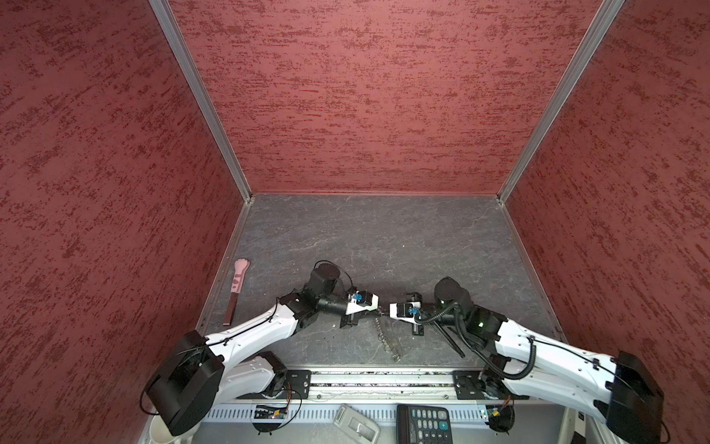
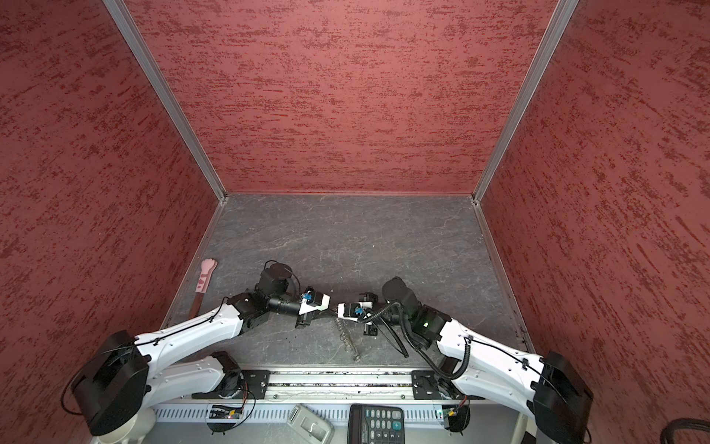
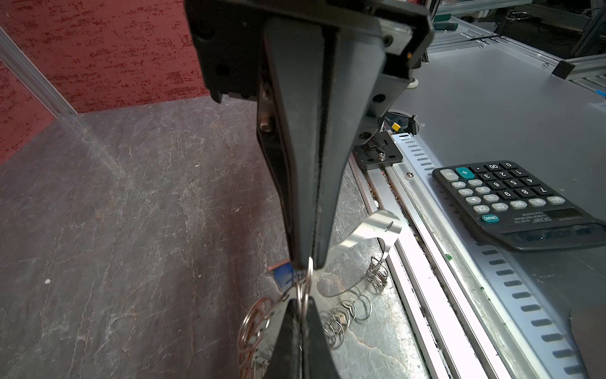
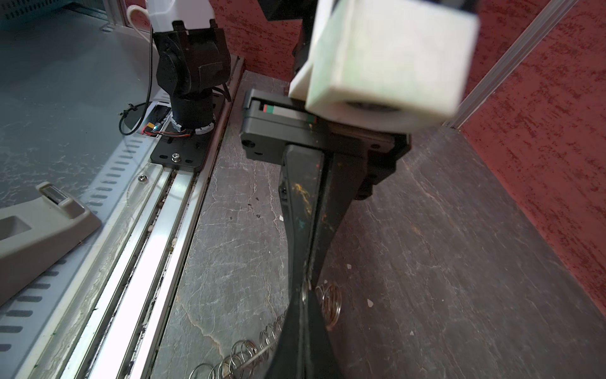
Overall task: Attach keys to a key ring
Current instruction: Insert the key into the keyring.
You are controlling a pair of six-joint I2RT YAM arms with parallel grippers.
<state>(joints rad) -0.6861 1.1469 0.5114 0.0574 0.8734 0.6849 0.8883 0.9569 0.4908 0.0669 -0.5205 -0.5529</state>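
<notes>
The left pincer (image 3: 306, 262) is clenching tight, its tips nipping a tiny silver ring. The blue key tag (image 3: 281, 276) is hanging right beside those tips, partly tucked behind one finger. The right pincer (image 4: 306, 285) is likewise clenching shut and meeting the left one tip to tip well above the worktop (image 1: 384, 238), near its front edge. It is pinching at the same cluster of small rings, though which ring is sitting between its pads is too fine to tell. The key ring (image 1: 387, 338) is hanging from the two pincers. Its row of silver links is trailing from the meeting point toward the front rail, and the end nearest the pincers is held well clear of the surface. A pink paw-tipped stick (image 1: 238, 282) is lying along the left wall, well apart from the pincers. A black calculator (image 1: 424, 423) is resting beyond the rail.
</notes>
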